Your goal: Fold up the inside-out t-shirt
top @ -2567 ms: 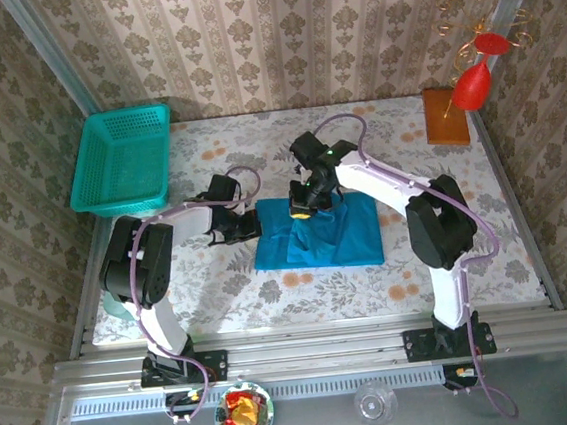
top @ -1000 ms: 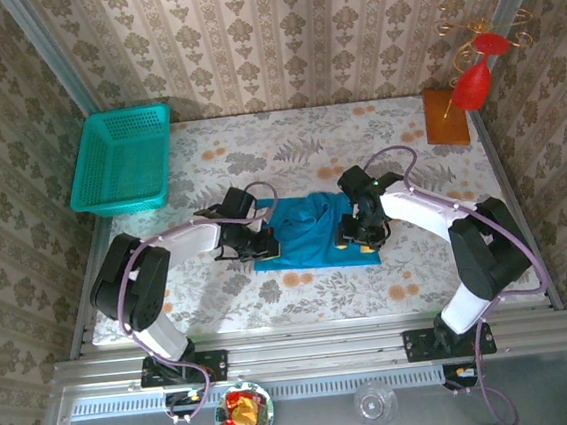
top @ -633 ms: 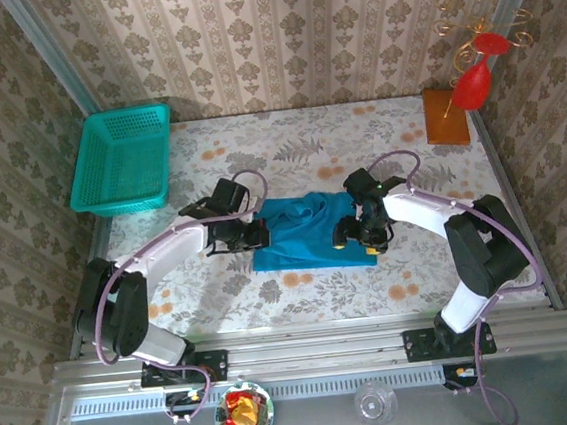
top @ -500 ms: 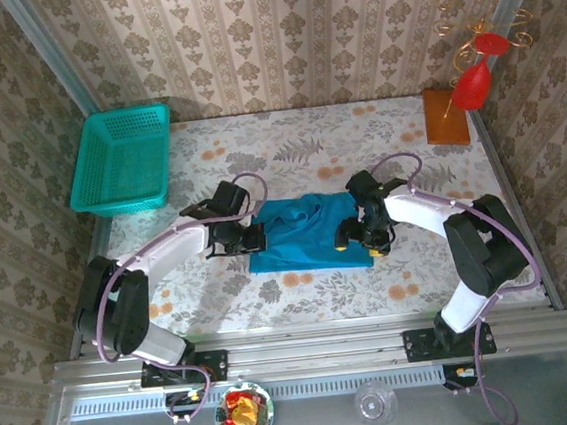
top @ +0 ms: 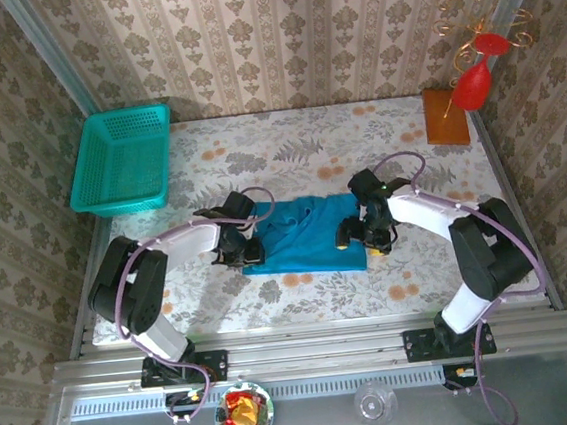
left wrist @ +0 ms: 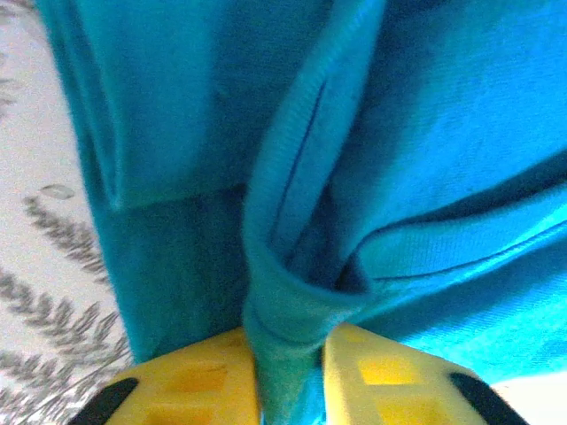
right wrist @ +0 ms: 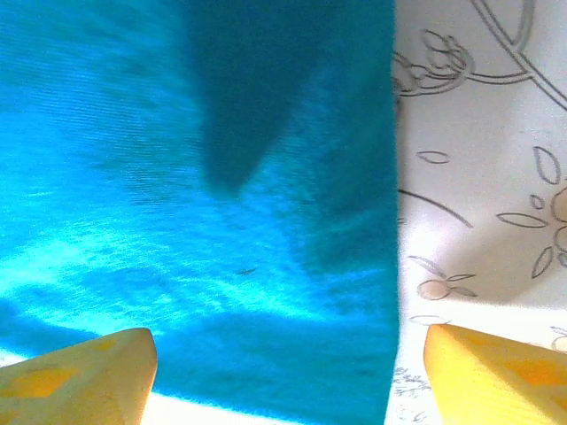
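Note:
The inside-out t-shirt [top: 301, 233] lies on the table as a blue-teal folded rectangle, rumpled along its left side. My left gripper [top: 250, 246] sits at that left edge. In the left wrist view its yellow fingers [left wrist: 195, 376] pinch a raised fold of the t-shirt [left wrist: 292, 292] between them. My right gripper [top: 358, 233] hovers over the shirt's right edge. In the right wrist view its fingers [right wrist: 80, 372] stand wide apart above flat cloth [right wrist: 221, 221], holding nothing.
A teal mesh basket [top: 123, 158] stands at the table's back left. An orange block [top: 446, 116] with a red ornament [top: 472, 79] is at the back right. Below the near rail sit a candy bowl [top: 245, 413] and a glass [top: 375, 402].
The right gripper has let go of the shirt's right side and opened wide. The bunched cloth has settled flatter. The left gripper keeps its hold at the left edge, shifted slightly nearer.

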